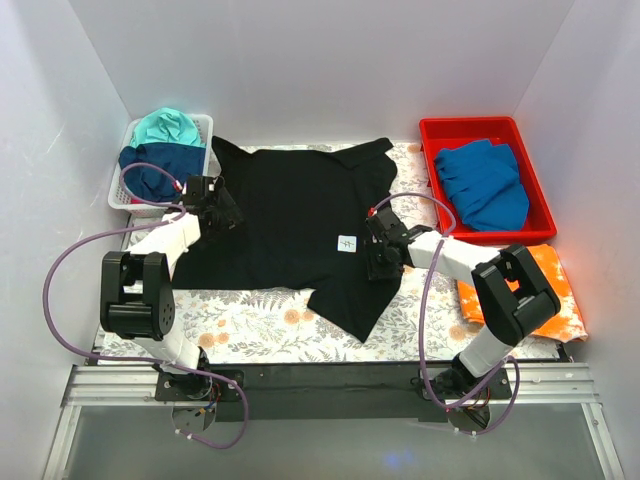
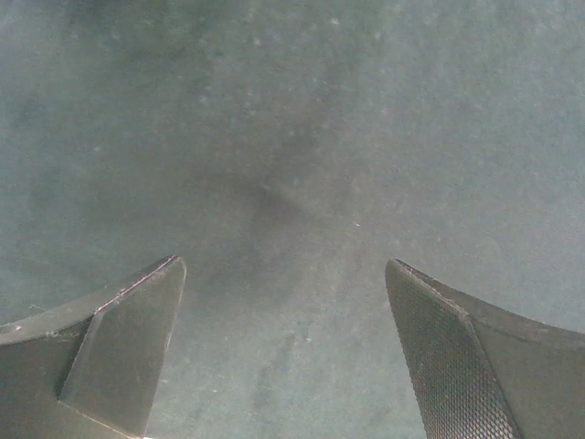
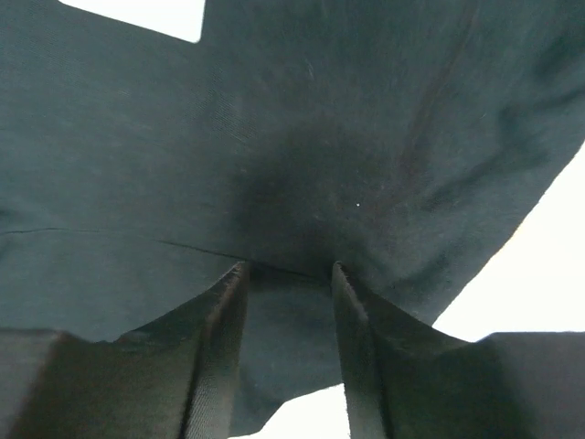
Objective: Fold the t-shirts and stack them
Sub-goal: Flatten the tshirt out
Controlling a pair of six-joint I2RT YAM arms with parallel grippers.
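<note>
My right fingers (image 3: 289, 270) are closing on the black t-shirt (image 1: 290, 215) beside its white label (image 1: 347, 243) while my left fingers (image 2: 283, 262) hang open, so pulling one side could bunch it.

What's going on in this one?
Two robot arms are working on a black shirt spread out on the flowered tablecloth. The right hand is closing on a pinch of cloth near the shirt's right side. The left hand hovers open over its left part, holding nothing. A blue shirt lies in the red bin, a teal shirt and a navy shirt sit in the white basket, and an orange shirt lies at the table's right edge.
</note>
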